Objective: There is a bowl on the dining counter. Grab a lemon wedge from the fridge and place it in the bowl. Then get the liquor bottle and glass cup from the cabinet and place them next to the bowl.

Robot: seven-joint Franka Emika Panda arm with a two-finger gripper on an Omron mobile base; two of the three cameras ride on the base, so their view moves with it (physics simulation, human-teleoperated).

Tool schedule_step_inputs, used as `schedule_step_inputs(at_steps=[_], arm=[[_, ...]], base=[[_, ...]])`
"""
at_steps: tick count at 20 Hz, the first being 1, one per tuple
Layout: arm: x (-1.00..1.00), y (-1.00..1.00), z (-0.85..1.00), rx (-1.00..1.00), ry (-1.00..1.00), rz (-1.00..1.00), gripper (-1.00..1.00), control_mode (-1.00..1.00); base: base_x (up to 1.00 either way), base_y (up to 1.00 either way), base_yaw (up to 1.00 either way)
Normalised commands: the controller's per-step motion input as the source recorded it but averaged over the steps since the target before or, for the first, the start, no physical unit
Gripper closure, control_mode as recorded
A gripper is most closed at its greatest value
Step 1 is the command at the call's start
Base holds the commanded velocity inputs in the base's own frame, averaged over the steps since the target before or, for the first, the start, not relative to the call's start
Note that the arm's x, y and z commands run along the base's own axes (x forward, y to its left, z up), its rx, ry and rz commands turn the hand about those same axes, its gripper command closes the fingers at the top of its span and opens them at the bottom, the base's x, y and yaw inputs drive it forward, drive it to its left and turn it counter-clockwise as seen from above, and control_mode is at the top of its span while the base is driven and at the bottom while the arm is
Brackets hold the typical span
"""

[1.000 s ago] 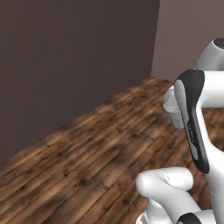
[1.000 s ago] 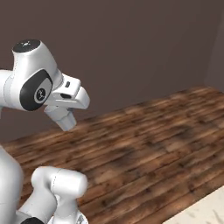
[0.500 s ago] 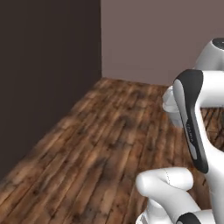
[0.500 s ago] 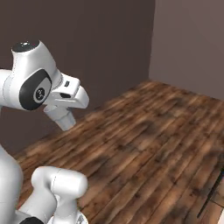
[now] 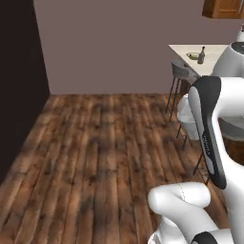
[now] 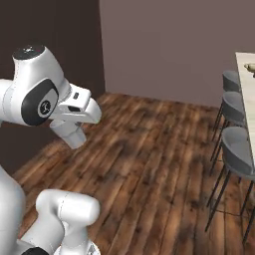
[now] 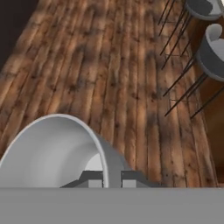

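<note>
Two walls' corner has slid to the left in both base views since half a second ago, and the whole picture has shifted with it, so it is my base that has turned, not the room's things. The bench [image 5: 215, 50] with its grey stools [image 6: 238, 148] has come into sight at the right of both views, where earlier there were mostly dark wall and wooden floor [image 5: 105, 157]. On the bench, near the edge where the stools stand, the liquor bottle [image 5: 201, 55] is upright just beside the bowl [image 5: 192, 55]; whether they touch is too small to tell. A corner of the cabinet [image 5: 224, 7] shows high above them.

My arm holds the same folded pose as before. In the hand view my end effector [image 7: 111, 178] is closed as far as the cup allows, its two tips pinching the wall of the glass cup [image 7: 52, 151], whose pale rim curves up large in front of the camera. Beyond the cup lie the floor and the stool legs, so the cup is well apart from the bench.
</note>
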Motion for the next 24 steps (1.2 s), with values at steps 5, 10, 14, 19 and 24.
schedule_step_inputs(at_steps=[5, 10, 14, 19, 24], arm=[[0.00, 0.00, 0.00, 0.00, 0.00, 0.00, 1.00, 1.00], [0.00, 0.00, 0.00, 0.00, 0.00, 0.00, 1.00, 1.00], [0.00, 0.00, 0.00, 0.00, 0.00, 0.00, 1.00, 1.00], [0.00, 0.00, 0.00, 0.00, 0.00, 0.00, 1.00, 1.00], [0.00, 0.00, 0.00, 0.00, 0.00, 0.00, 1.00, 1.00]], base=[[0.77, 0.54, -0.58], [0.87, 0.64, -0.54], [0.91, 0.72, -0.50], [0.90, 0.81, -0.48], [0.86, 0.85, -0.46]])
